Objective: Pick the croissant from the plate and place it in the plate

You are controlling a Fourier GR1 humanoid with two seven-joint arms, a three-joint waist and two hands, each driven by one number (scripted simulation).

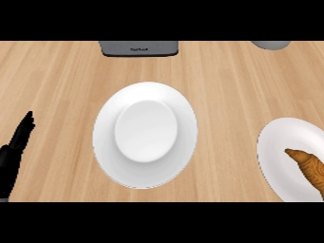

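Waiting: croissant (311,173) lies on right plate (280,142), near lower edge; centre plate (108,137) bare; left hand (8,159) rests lower left, fingers straight; right hand unseen — best reach croissant from right, grasp across middle

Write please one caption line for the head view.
Croissant on right plate; bare centre plate; left hand resting open at lower left.

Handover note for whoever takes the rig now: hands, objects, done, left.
Left hand: open, fingers straight, resting at the view's lower left, holding nothing.
Right hand: not in view.
Croissant: lies on the right plate, at the view's right edge.
Centre plate: holds nothing.
Done: nothing yet; croissant not yet picked.
Left: grasp the croissant, carry it to the centre plate, set it down.
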